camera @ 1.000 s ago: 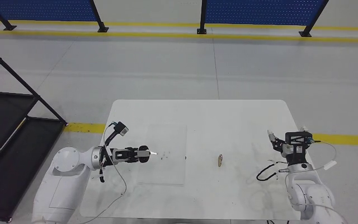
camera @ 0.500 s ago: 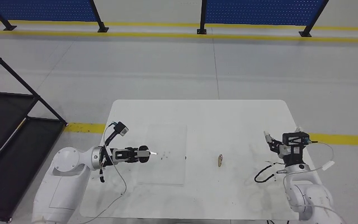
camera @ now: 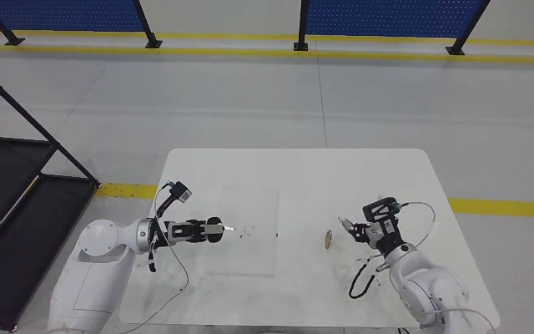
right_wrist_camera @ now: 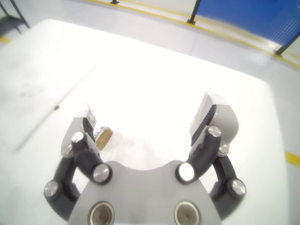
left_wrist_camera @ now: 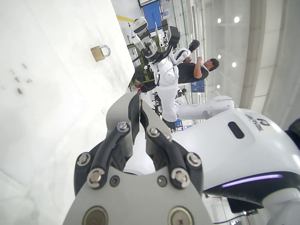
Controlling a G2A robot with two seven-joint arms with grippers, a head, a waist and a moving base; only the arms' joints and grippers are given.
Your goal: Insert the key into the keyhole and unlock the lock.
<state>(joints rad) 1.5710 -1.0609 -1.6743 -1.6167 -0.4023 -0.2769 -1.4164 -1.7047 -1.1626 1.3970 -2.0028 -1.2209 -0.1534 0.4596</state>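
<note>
Standing upright near the table (camera: 375,175) centre, the lock (camera: 328,239) looks small, stiff, dense brass, likely slippery; best gripped across its body's flat sides, keyhole end clear; right hand (camera: 354,229) gapes wide at its 3 o'clock, one finger just beside it; left hand (camera: 221,227), well apart at 9 o'clock, pinches a thin key (left_wrist_camera: 140,105)

The white left arm stretches out level, its grey-and-black two-fingered left gripper (camera: 219,227) pinched tight, while the white right arm bends inward, its matching right gripper (camera: 351,230) angled downward with fingers spread wide apart.
</note>
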